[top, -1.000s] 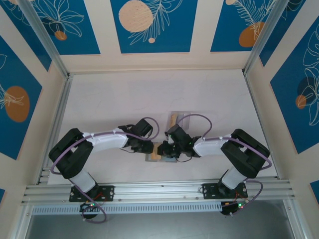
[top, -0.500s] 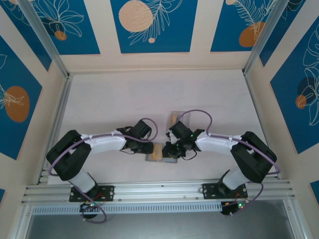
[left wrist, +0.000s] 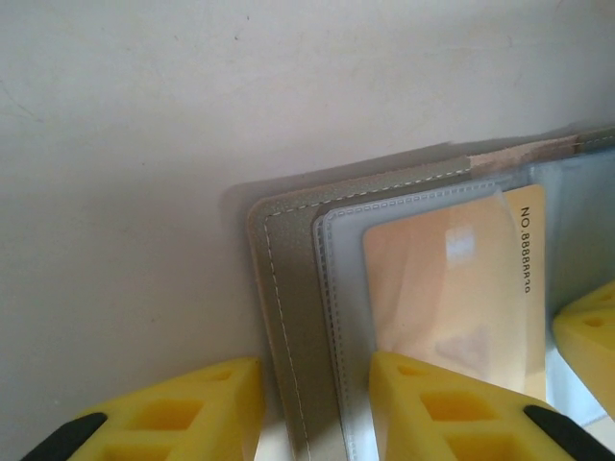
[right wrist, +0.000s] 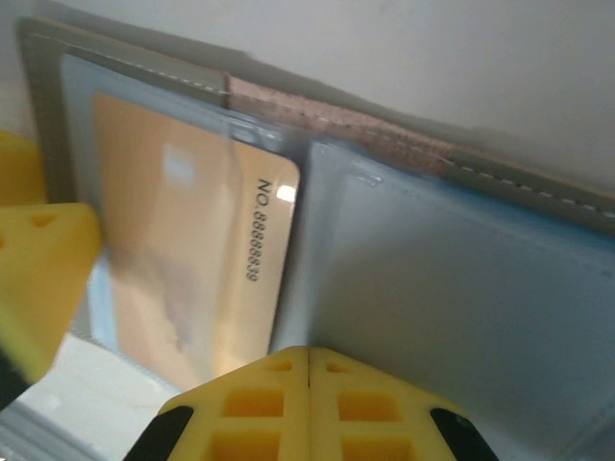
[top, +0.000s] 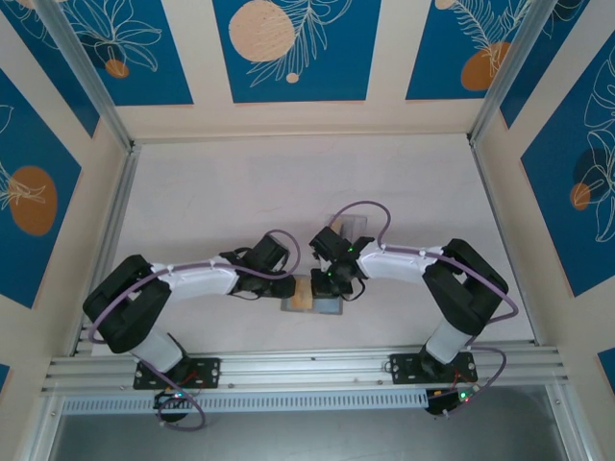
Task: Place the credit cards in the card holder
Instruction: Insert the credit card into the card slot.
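The card holder (top: pixel 329 307) lies open and flat near the table's front edge. An orange-tan credit card (left wrist: pixel 442 288) sits under the clear sleeve of its left page. My left gripper (left wrist: pixel 315 408) is open. One yellow finger is on the table beside the holder's grey stitched edge (left wrist: pixel 288 288), the other is on the sleeve over the card. My right gripper (right wrist: pixel 309 363) is shut, its fingertips pressed together with nothing between them. It is over the bluish-grey right page (right wrist: pixel 461 279), next to the card (right wrist: pixel 183 240). In the top view, both grippers meet over the holder, left (top: pixel 288 286) and right (top: pixel 332 284).
A clear plastic box (top: pixel 352 223) stands just behind the right wrist. Aluminium rails run along the table's left (top: pixel 115 221), right (top: pixel 500 221) and front sides. White tabletop (top: pixel 240 192) stretches behind the arms. The other gripper's yellow finger (right wrist: pixel 38 259) shows at the left of the right wrist view.
The right gripper's jaws have closed fully, and its wrist has shifted left and back over the holder. The left gripper has barely moved. The holder stays put.
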`<state>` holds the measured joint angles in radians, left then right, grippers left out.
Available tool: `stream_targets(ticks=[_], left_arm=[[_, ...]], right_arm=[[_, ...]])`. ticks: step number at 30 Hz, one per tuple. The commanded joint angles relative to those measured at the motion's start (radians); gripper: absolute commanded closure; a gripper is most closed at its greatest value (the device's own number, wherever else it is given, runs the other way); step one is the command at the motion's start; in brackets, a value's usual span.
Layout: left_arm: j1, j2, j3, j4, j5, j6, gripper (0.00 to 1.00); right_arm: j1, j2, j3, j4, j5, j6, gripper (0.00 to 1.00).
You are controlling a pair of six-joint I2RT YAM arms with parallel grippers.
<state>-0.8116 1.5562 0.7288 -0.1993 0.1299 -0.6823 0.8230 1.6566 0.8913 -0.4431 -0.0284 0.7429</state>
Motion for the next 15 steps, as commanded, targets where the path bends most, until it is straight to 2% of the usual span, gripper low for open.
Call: stream_targets(ticks=[1,7,15], left_arm=[[-0.016,0.045,-0.043,0.067,0.113,-0.01,0.65],[-0.017,0.058,-0.061,0.131,0.154,-0.03,0.64],[-0.022,0.051,-0.079,0.15,0.16,-0.046,0.61]], right_arm=[[0.02,0.028,0.029,-0.043,0.025,0.007,1.0],[0.021,0.047,0.022,0.073,-0.045,0.042,1.0],[0.005,0.079,0.005,0.203,-0.07,0.073,0.86]])
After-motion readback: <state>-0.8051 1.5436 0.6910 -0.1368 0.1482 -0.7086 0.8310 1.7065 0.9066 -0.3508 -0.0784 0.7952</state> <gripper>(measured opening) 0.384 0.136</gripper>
